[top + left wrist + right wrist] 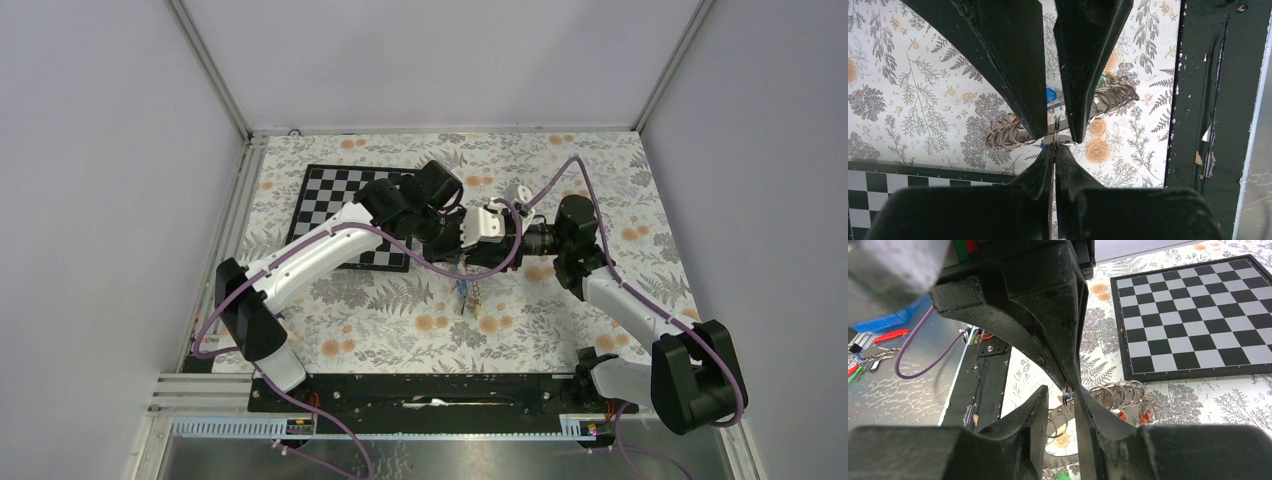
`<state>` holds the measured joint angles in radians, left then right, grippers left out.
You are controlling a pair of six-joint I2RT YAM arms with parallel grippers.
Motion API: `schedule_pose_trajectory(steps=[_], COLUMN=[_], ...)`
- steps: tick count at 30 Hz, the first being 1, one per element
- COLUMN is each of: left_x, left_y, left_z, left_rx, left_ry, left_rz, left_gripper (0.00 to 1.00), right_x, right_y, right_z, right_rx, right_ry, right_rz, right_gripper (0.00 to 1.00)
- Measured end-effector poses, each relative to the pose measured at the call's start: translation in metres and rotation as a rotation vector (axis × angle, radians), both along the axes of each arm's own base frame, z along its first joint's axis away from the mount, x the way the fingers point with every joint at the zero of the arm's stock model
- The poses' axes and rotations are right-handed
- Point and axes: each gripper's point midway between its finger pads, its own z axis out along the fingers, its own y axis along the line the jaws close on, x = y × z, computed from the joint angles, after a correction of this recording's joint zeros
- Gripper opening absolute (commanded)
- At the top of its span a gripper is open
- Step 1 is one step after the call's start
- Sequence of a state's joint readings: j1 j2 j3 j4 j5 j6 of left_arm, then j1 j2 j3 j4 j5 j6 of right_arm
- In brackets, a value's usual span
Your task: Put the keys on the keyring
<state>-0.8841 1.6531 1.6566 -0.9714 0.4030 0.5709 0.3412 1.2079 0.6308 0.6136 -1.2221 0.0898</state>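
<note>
Mid-desk, nose to nose over the flowered cloth: left gripper [1054, 150] and right gripper [1061, 392], meeting just right of the chessboard [345, 205]. Left jaws pressed together on a thin metal ring [1055, 125], held edge-on. Right jaws parted a little, straddling that same ring from the right without visibly touching it. Just below and slightly nearer, hanging in the air: the keyring [1013, 134], a grey coil of linked loops. Tucked among those loops, the keys [1050, 95], with a blue head and a green head [1104, 79] showing to the left wrist camera, red heads [1121, 415] to the right one. Link of that coil or separate ring in the left jaws: impossible to tell.

Judged partly done, with most coloured heads seemingly gathered on the coil already, yet too small and crowded to confirm as threaded. Judged still in hand: prising open the pinched ring and feeding on the next key, a step not yet completed. No loose key made out on the cloth.

No brand, label or lettering legible in any view. Plain black and white squares on the chessboard, nothing printed on either arm so far as visible
</note>
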Motion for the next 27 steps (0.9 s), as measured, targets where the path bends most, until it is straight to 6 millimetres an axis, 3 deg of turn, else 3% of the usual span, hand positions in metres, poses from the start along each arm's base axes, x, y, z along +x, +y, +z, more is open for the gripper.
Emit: schedule_pose_trajectory(steps=[10,19,23,25,27], left_x=[0.0001,-0.0004,-0.0004,0.0002,0.0019], left_y=[-0.0002,-0.0004,-0.0004,-0.0005,-0.0003], left_z=[-0.0017,-0.0017,-0.0018,-0.0019,-0.0013], left_rx=[0.004,0.003,0.004,0.002,-0.011], left_ry=[0.006,0.009,0.01,0.008,-0.001], left_rz=[0.003,0.004,0.006,0.006,0.007], left_gripper=[0.0,0.0,0.0,0.04,0.16], right_x=[-0.0001,0.0,-0.0002,-0.0003,-0.0004], right_y=[0.0011,0.001,0.0011,0.0012,0.0013], right_z=[-0.0047,-0.0087,-0.0083,-0.0074,-0.0059], right_rx=[-0.009,-0.017,-0.016,-0.014,-0.01], right_ry=[0.002,0.014,0.021,0.03,0.043], right_rz=[0.004,0.006,0.005,0.004,0.002], right_gripper=[0.26,0.0,0.0,0.0,0.0])
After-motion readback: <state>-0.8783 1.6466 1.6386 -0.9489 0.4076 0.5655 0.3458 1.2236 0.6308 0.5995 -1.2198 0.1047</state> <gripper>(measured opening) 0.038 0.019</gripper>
